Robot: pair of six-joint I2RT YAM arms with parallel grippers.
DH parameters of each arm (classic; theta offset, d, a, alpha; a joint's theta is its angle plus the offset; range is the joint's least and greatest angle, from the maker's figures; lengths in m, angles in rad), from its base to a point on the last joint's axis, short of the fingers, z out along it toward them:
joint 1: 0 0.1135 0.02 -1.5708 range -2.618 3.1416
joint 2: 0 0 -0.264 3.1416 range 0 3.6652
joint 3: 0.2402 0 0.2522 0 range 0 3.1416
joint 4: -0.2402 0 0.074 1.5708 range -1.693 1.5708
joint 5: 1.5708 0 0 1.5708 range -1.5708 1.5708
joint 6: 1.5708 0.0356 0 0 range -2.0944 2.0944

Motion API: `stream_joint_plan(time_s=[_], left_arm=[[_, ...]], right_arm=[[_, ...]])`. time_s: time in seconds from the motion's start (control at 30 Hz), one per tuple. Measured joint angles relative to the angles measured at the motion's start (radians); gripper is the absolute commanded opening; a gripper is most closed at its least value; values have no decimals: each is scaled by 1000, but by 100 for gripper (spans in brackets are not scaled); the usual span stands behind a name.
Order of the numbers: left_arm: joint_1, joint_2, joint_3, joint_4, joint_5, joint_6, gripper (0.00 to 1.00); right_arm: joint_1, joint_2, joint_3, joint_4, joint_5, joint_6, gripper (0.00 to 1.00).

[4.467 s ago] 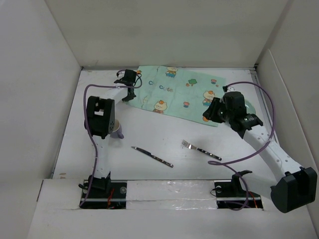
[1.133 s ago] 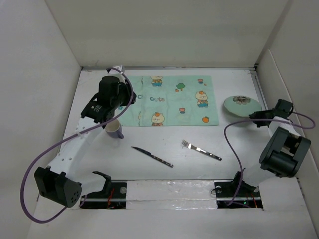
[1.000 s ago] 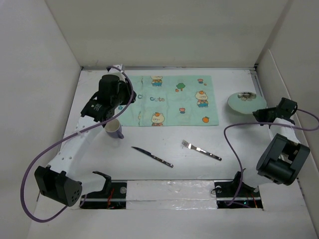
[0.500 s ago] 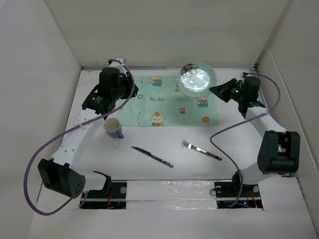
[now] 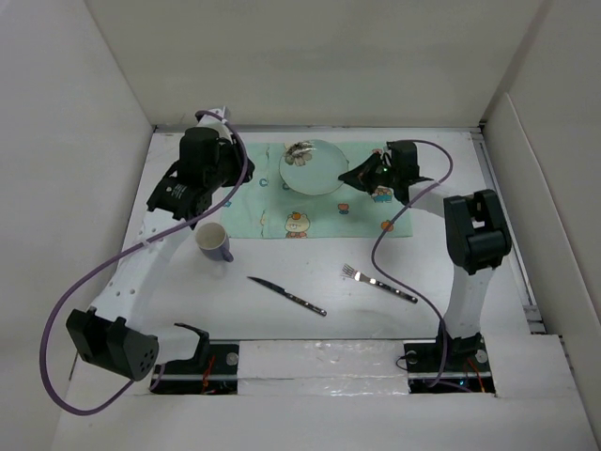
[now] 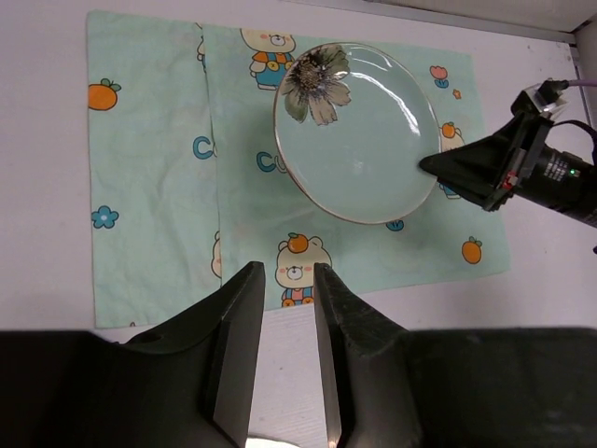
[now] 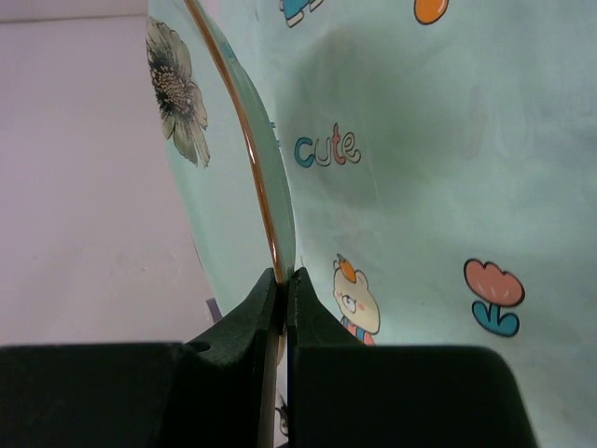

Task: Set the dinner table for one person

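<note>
A pale green plate with a flower print (image 5: pixel 315 166) hangs tilted over the mint-green cartoon placemat (image 5: pixel 319 218) at the back of the white dinner table (image 5: pixel 310 268). My right gripper (image 5: pixel 355 175) is shut on the plate's right rim; the right wrist view shows the rim (image 7: pixel 201 177) pinched edge-on between the fingers of the gripper (image 7: pixel 283 276). My left gripper (image 5: pixel 192 209) is open and empty, above the placemat's near left edge. In the left wrist view it (image 6: pixel 285 273) looks at the plate (image 6: pixel 359 131) and the right gripper (image 6: pixel 427 164).
A purple and white mug (image 5: pixel 214 244) stands just below the left gripper. A knife (image 5: pixel 287 295) and a fork (image 5: pixel 378 282) lie on the table in front of the placemat. White walls close in the table on three sides.
My right gripper has carried the plate from the table's right side, up and leftward, to above the placemat's middle. The left arm has moved well up.
</note>
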Motion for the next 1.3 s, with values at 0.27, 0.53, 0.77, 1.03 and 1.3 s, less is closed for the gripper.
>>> stream_joint_plan(time_s=[0.27,0.53,0.77,1.03,1.3], left_arm=[[0,-22,-11,0,-28,0,25],[0,-22,-21,-6,-36,0,25],[0,-22,-22,-6,-42,4,25],[0,-22,-22,-6,-50,9,26],[0,-19,-2,-26,-82,27,30]], right_arm=[[37,87,63,-29,45,-2,0],[42,123,66,-71,89,-11,0],[43,127,66,-108,128,-37,8],[56,128,66,-138,139,-60,43],[63,104,85,-269,185,-117,63]])
